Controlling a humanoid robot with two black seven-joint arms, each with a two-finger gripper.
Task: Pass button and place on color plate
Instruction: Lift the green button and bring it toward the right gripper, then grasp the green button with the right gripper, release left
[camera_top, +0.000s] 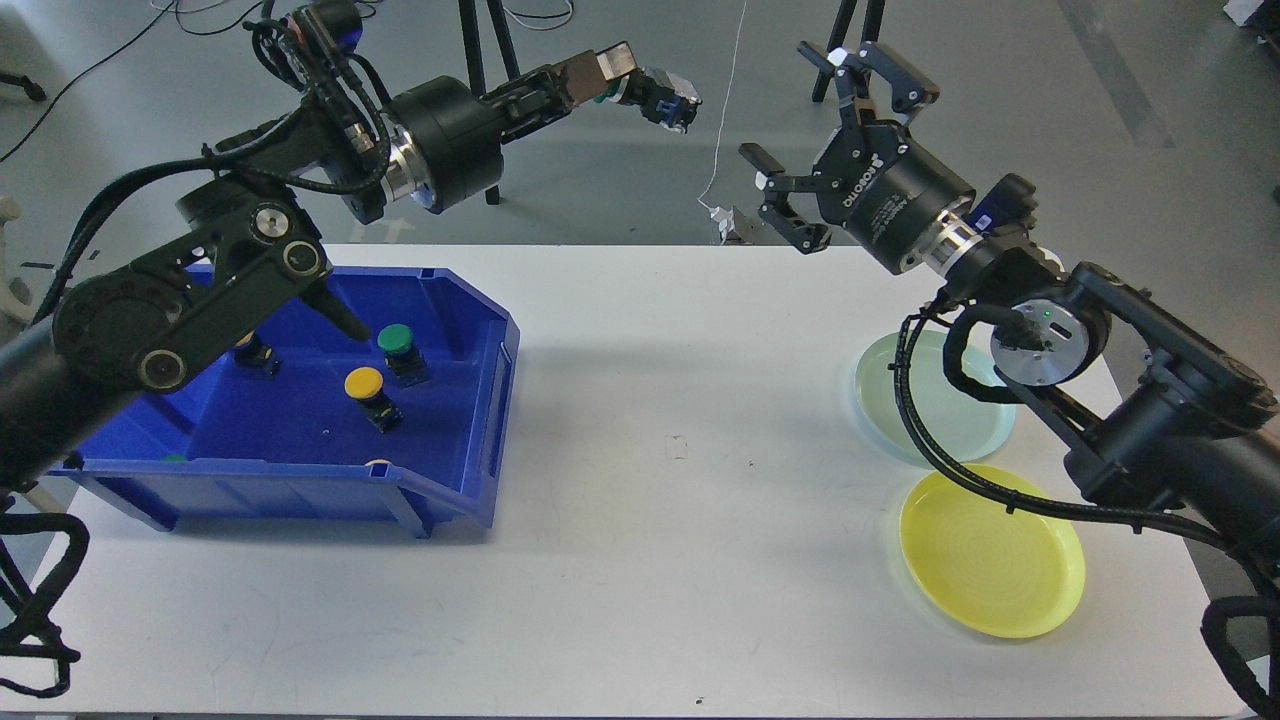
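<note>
My left gripper (625, 82) is shut on a button (668, 98) with a dark, blue-edged body and a green cap. It holds the button high above the table's far edge, near the middle. My right gripper (782, 112) is open and empty, just right of the held button and facing it, with a gap between them. A pale green plate (885, 405) and a yellow plate (990, 555) lie at the right of the table. My right arm partly covers the pale green plate.
A blue bin (500, 350) stands at the left. It holds a green button (397, 340), a yellow button (364, 382), and another button (255, 355) mostly hidden by my left arm. Black stand legs (480, 110) rise behind the white table (680, 520).
</note>
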